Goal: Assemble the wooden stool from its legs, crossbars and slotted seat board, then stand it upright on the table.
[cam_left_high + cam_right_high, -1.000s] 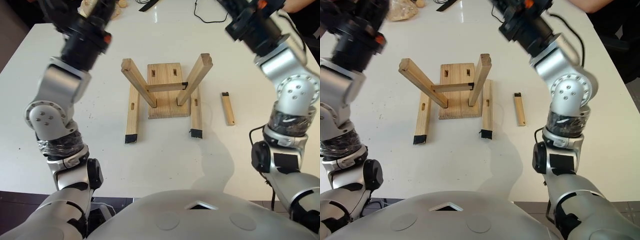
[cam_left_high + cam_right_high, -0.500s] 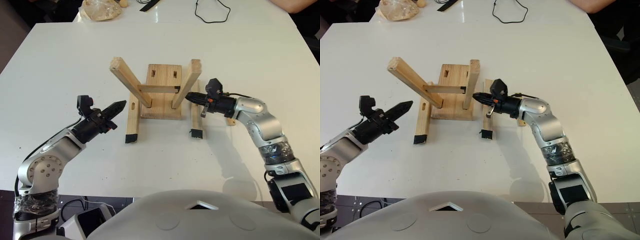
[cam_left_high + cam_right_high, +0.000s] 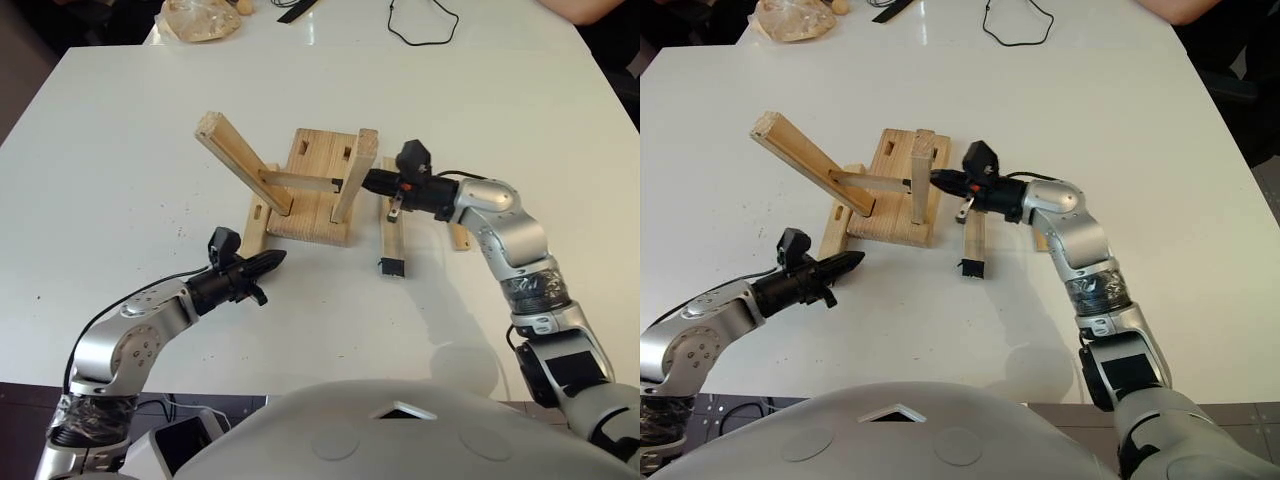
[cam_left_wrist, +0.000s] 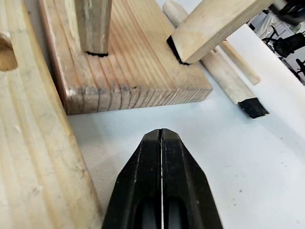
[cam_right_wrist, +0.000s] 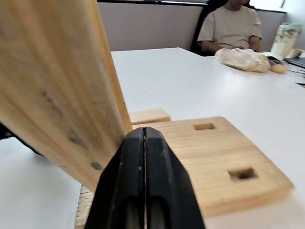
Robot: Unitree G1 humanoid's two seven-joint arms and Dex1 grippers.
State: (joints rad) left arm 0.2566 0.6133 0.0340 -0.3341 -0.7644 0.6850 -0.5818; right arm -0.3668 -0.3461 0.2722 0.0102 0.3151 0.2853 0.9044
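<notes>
The slotted seat board (image 3: pixel 312 190) lies flat on the white table (image 3: pixel 110 140). Two legs stand in it, a slanted one (image 3: pixel 240 160) and a steeper one (image 3: pixel 352 172), joined by a crossbar (image 3: pixel 298 181). My right gripper (image 3: pixel 368 182) is shut, its tip pressed against the steeper leg (image 5: pixel 57 86). A loose leg (image 3: pixel 256 213) lies along the board's left side, another (image 3: pixel 392 232) to its right, with a black end cap. A loose crossbar (image 3: pixel 459 238) lies behind my right forearm. My left gripper (image 3: pixel 272 261) is shut, low over the table just in front of the board's near edge (image 4: pixel 128 93).
A clear bag (image 3: pixel 200 18) and a black cable (image 3: pixel 425 22) lie at the table's far edge. The table's near edge runs close below both arms. Bare tabletop stretches to the left and far right of the stool parts.
Both arms came down from raised positions. The right gripper moved left against the steeper leg, and the board with its legs slid and turned leftward. The left gripper moved right toward the board.
</notes>
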